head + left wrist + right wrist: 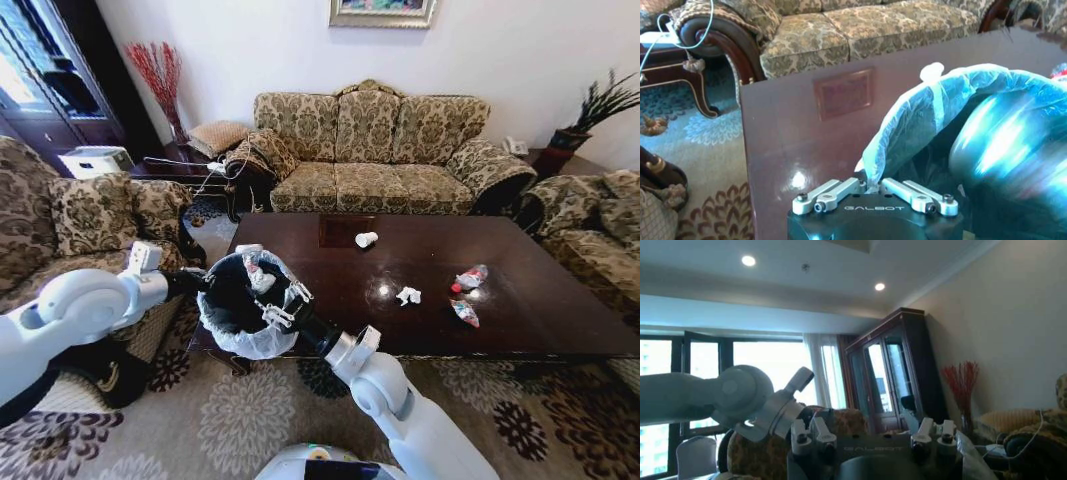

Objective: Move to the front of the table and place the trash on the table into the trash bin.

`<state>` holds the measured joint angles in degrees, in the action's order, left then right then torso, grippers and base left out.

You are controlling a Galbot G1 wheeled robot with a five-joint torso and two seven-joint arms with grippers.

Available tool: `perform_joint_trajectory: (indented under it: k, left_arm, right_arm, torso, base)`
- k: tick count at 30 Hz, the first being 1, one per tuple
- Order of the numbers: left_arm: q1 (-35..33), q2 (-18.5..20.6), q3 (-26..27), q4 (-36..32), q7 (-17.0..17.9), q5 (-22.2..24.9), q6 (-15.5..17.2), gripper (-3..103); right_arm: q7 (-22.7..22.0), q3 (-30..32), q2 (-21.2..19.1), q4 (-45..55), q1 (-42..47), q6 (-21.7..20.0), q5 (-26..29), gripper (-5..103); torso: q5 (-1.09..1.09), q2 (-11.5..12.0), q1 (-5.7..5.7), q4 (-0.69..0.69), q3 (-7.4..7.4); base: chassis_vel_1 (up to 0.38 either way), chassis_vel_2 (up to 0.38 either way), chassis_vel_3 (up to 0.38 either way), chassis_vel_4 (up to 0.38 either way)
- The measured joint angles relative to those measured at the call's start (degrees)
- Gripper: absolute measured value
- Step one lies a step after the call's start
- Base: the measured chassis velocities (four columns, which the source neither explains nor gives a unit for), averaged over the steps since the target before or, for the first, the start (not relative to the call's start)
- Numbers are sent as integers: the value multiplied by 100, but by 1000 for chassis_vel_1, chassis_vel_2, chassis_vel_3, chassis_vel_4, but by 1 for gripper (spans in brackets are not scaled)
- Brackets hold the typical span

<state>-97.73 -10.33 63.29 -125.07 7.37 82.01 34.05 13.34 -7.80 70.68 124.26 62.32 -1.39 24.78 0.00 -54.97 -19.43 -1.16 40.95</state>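
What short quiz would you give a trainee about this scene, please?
1. True or false: the right gripper is at the trash bin's rim.
2. What does the left gripper pinch? A) the bin's bag rim B) a cushion C) a lamp
3. How many trash pieces lie on the table?
Key: 1 true; 2 A; 3 four: paper cup, crumpled paper, bottle, wrapper.

The brand name "GALBOT" is printed in light letters on the dark body of the left gripper (875, 189) and of the right gripper (870, 432).
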Motion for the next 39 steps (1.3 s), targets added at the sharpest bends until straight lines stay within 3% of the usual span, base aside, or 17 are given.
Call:
perform_joint_trajectory:
  k: [1,3,5,7,9,11,15,16,17,19,23,27,35,39]
  left_arm:
    - [1,-3,0,1,0,0,-1,0]
    - [3,-71,-8,27,1,-5,-20,0]
    - [2,-112,-15,38,-2,-14,-20,0]
    - [11,-197,-17,121,31,-59,-13,0]
    - [14,-226,-17,182,31,-90,-13,0]
    - [35,-299,-10,438,12,-154,-43,0]
    - [111,-377,50,786,3,-187,-107,0]
    - [123,-423,64,843,-4,-223,-167,0]
    - [123,-423,64,843,-4,-223,-167,0]
    - [121,-545,71,818,-42,-290,-224,0]
    - [100,-709,34,673,-74,-427,-242,0]
    - [78,-844,23,432,-125,-481,-239,0]
    - [45,-1036,8,38,-123,-482,-201,0]
    - [44,-1085,-10,-44,-122,-478,-193,0]
  right_arm:
    - [5,0,-2,2,4,3,-3,70]
    - [139,-5,-58,13,68,145,-77,86]
    - [199,11,-97,48,102,255,-88,86]
    - [142,232,-98,263,281,459,19,96]
    - [86,380,-85,323,381,498,-88,99]
    - [-51,886,-69,323,802,747,-640,100]
    - [-735,1590,-69,-10,1449,1003,-1186,100]
    - [-1084,1907,-64,-271,1667,1000,-1571,100]
    - [-1084,1907,-64,-271,1667,1000,-1571,100]
    - [-1552,2281,-30,-773,1820,933,-1906,100]
    - [-2003,2475,94,-1258,1748,635,-1494,100]
    - [-2156,2707,243,-1768,1568,406,-1404,100]
    - [-2336,2776,311,-2505,1127,193,-868,100]
    - [-2423,2777,351,-2903,806,322,-722,100]
  torso:
    - [0,0,0,0,0]
    - [0,0,0,0,0]
    - [0,0,0,-1,0]
    - [1,0,0,0,0]
    - [0,0,0,0,0]
    - [0,0,0,0,-1]
    - [0,0,0,0,-1]
    - [1,0,0,0,-1]
    - [1,0,0,0,-1]
    - [1,0,0,1,-1]
    - [1,0,0,0,-1]
    - [-1,0,0,-1,0]
    - [0,0,0,-1,0]
    - [6,0,0,0,0]
  base:
    - [0,0,0,0]
    - [0,0,0,0]
    - [0,0,0,0]
    - [0,0,0,0]
    - [0,0,0,0]
    - [0,0,0,0]
    - [0,0,0,0]
    - [0,0,0,0]
    - [0,0,0,0]
    - [0,0,0,0]
    - [0,0,0,0]
    - [-24,-25,25,32]
    - [-138,-137,139,151]
    - [-260,-260,244,251]
